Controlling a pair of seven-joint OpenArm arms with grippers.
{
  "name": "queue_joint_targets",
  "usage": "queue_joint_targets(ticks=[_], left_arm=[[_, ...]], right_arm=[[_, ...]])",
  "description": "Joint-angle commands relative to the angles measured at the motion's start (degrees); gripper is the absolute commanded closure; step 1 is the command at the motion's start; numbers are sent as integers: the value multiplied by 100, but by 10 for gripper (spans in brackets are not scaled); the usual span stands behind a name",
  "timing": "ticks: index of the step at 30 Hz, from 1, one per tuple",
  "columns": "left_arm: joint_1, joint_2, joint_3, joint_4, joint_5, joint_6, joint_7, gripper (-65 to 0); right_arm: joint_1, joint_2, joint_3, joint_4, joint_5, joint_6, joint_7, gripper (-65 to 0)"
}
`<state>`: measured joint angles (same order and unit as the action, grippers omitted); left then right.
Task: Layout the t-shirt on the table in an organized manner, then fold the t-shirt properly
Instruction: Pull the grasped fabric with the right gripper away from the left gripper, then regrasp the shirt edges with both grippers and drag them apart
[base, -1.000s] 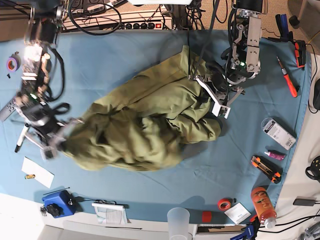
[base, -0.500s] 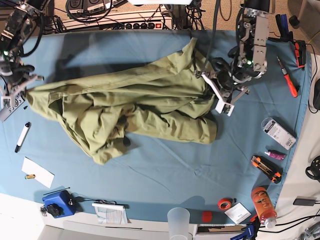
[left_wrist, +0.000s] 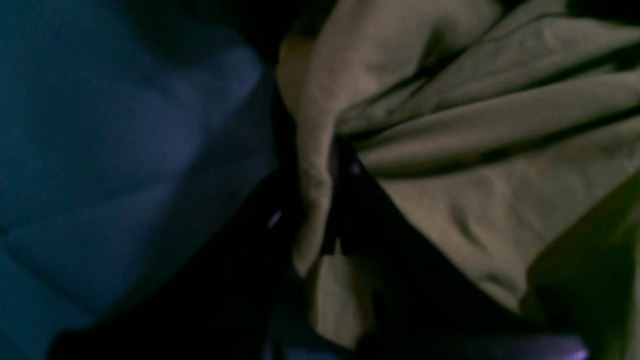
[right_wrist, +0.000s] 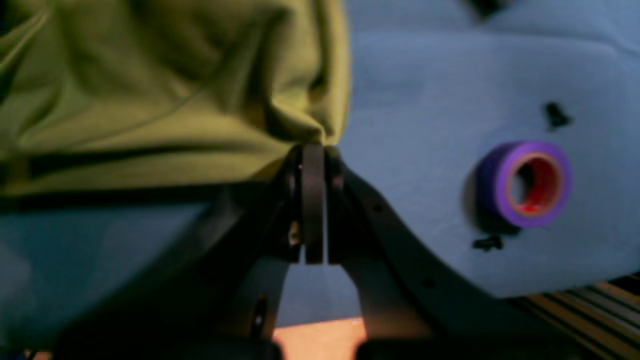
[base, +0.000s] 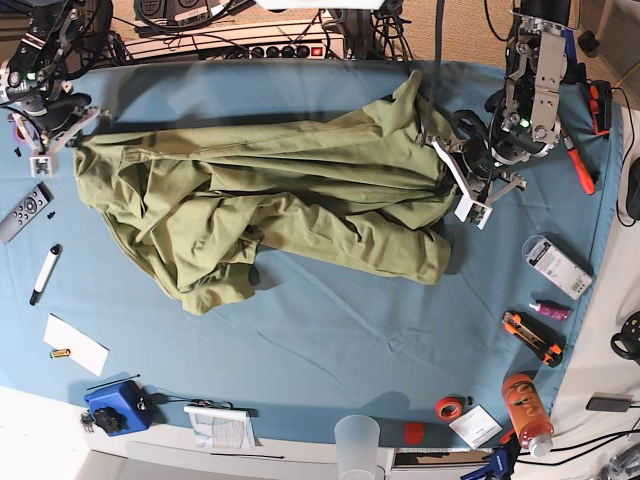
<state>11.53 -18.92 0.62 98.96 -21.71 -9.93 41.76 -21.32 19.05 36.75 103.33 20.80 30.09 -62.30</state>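
The olive-green t-shirt (base: 270, 215) lies crumpled but stretched across the far half of the teal table (base: 330, 340). My right gripper (base: 72, 132) is at the far left of the base view, shut on the shirt's left edge. In the right wrist view its fingertips (right_wrist: 314, 157) pinch a gathered fold of the t-shirt (right_wrist: 150, 100). My left gripper (base: 452, 178) is at the shirt's right end, shut on bunched cloth. The left wrist view is dark and shows the t-shirt (left_wrist: 475, 165) gathered into the left gripper (left_wrist: 332, 170).
Purple tape (right_wrist: 525, 182) lies beside the right gripper. A remote (base: 25, 212), a marker (base: 45, 273) and paper (base: 75, 343) line the left. A blue box (base: 115, 405) and a cup (base: 357, 445) stand near the front. On the right are an orange bottle (base: 525, 410), a knife (base: 530, 337) and a red screwdriver (base: 575, 155).
My right gripper has pulled the shirt's edge far left and toward the back, drawing the shirt out wide. My left gripper has shifted a little right and back with its end.
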Motion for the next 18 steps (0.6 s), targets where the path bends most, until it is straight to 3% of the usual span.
queue_joint_targets(ticks=[1,3,5,9,12,15,18], left_arm=[[90,-111,-52,-96,507,238,693,-125],[90,-109,-52,-96,505,238,695,-279],[83,-109,-52,-94,505,243,822,-347],[85,-109,-52,76,505,468,1447,-347],[87,-109,-52,378,505,505,1856,-347],[83,-109,-52,654,507,505,1858,-347],[83,-107,-52,876,507,509,1639,-347]], right_arm=[[7,131,72,81,61,50,-125,-76],[7,140,72,81,238,55,-522,-183],[7,214,87,83,527,55,-905,-202],[9,389,385,105,1399,114,-964,-202],[83,415,872,229,1930,431,-774,-202],[345,417,1235,319,2212,651,-612,-202],[791,496,1185,317,2271,844,-601,-202]])
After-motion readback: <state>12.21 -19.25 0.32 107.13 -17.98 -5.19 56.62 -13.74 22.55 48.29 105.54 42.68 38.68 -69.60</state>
